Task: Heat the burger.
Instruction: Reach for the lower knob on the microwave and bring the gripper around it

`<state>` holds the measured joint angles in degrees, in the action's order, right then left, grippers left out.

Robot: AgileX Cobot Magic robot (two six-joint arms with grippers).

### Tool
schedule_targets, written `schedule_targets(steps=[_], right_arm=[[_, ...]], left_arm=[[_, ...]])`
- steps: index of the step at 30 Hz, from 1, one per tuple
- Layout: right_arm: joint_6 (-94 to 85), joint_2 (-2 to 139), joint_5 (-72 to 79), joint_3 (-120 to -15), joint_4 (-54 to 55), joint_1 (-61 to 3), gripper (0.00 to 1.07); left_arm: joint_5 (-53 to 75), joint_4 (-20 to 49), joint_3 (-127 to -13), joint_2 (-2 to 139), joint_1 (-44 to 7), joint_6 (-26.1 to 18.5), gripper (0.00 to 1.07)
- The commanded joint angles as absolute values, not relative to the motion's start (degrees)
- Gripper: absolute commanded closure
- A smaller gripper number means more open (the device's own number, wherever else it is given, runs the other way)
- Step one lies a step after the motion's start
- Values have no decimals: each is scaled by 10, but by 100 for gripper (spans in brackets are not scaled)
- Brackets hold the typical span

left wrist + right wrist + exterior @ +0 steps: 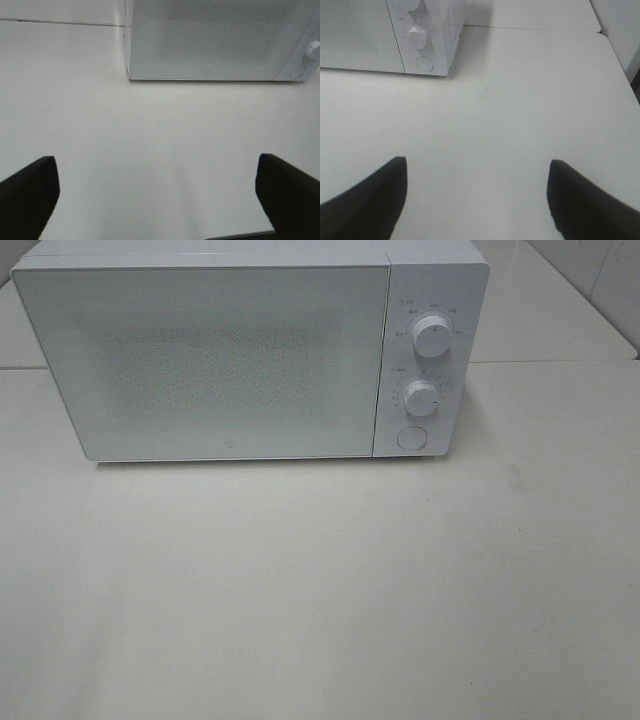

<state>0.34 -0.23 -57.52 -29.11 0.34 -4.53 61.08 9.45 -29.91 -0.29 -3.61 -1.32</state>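
White plastic fills most of the high view: a microwave [220, 350] stands on a pale table [320, 590], and its door [200, 300] is shut, with a speckled front too cloudy to see through. On the panel at the microwave's right side an upper knob [431, 336] sits above a lower knob [421, 397], and a round button [411, 438] lies just under the lower one. In the left wrist view the left claw [156, 172] is spread wide, each dark finger [30, 200] at an outer edge of the picture, with only bare table between them; it holds nothing and stays well apart from the microwave, facing the door and the left front corner. In the right wrist view the right claw [477, 167] is also spread apart, its fingers [592, 200] gripping nothing, over the table in front of and to the right of the microwave, whose lower knob and button show ahead of it. Where the burger is I cannot tell: no view shows it, and the shut door hides whatever is inside the microwave.
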Motion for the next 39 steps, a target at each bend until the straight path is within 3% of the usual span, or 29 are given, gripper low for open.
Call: schedule_targets(steps=[1, 39], right_arm=[[0, -11, -536, -301, 0, -44, 32], [49, 315, -45, -204, 9, -44, 32]], left_arm=[[606, 101, -299, -17, -34, -9, 6], [606, 101, -299, -17, -34, -9, 6]])
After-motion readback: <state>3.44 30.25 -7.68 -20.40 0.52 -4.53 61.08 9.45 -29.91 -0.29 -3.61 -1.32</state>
